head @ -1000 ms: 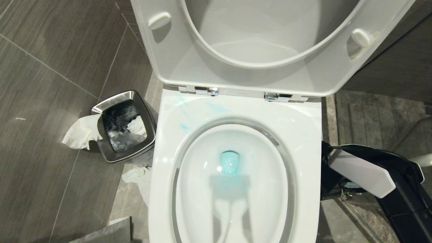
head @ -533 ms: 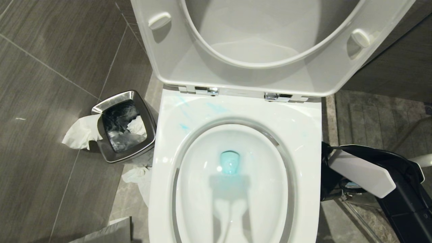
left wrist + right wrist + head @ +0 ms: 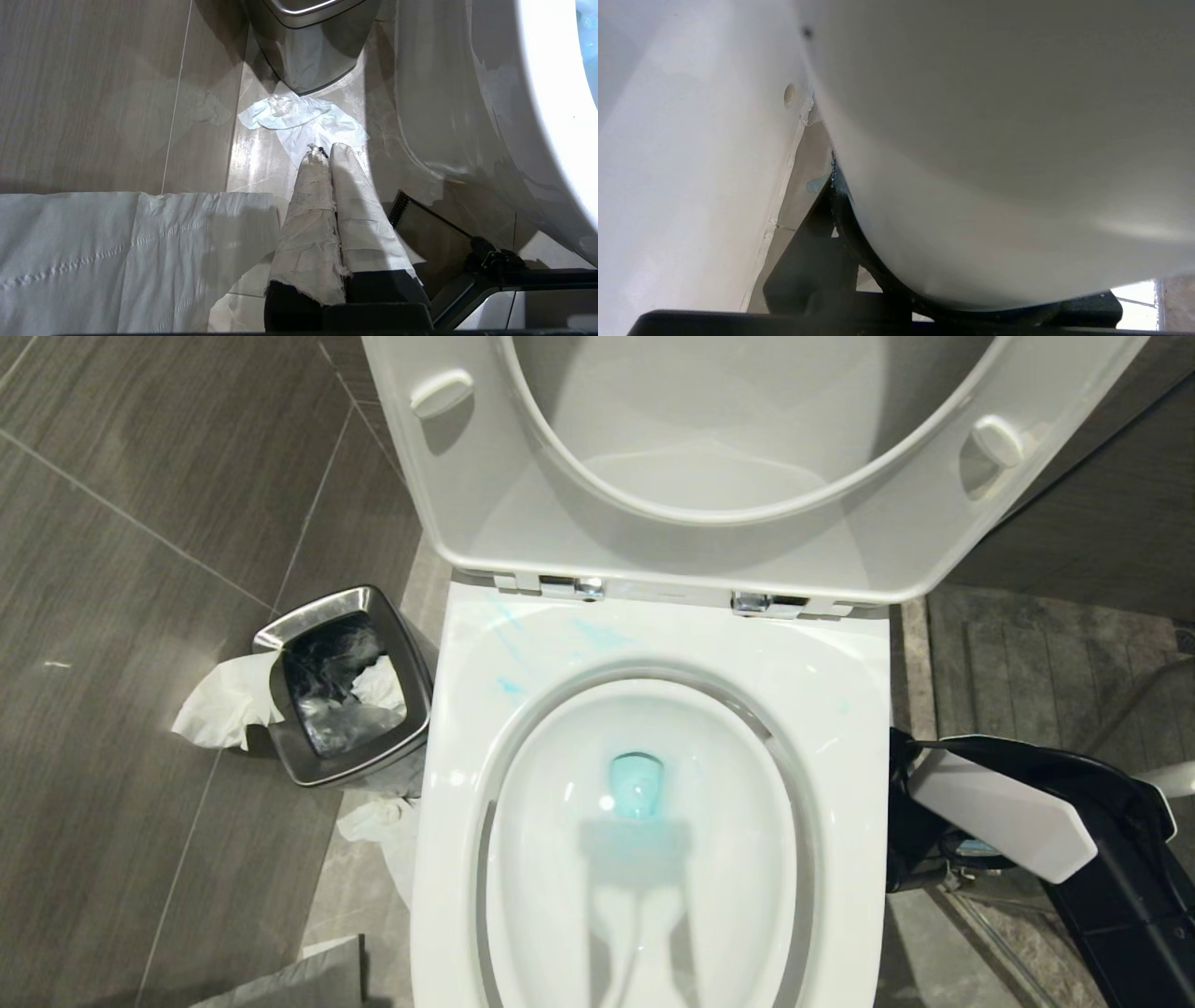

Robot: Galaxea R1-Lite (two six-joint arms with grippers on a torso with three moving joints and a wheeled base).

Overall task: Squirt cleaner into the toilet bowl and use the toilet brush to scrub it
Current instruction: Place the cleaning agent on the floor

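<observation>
Grey floor (image 3: pixel 140 616) lies around the bowl (image 3: pixel 840 672). We see blue cleaner (image 3: pixel 637 786) in its water, so we think squirting is done. No brush shows, so scrubbing is left. Left gripper (image 3: pixel 322 151), low by the floor, has jaws shut and empty. Right gripper (image 3: pixel 910 831) is beside the bowl; its jaws are about half open.

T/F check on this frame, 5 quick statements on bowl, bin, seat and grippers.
1. The toilet seat is raised. True.
2. The water at the bottom of the toilet bowl is clear. False: it is tinted turquoise by cleaner, with pale blue smears on the rim near the hinges.
3. The steel waste bin stands on the robot's left of the toilet. True.
4. The left gripper has its fingers spread wide. False: the wrapped fingers are pressed together, pointing at crumpled tissue on the floor.
5. The toilet brush is inside the bowl. False: no brush shows in the bowl.
</observation>
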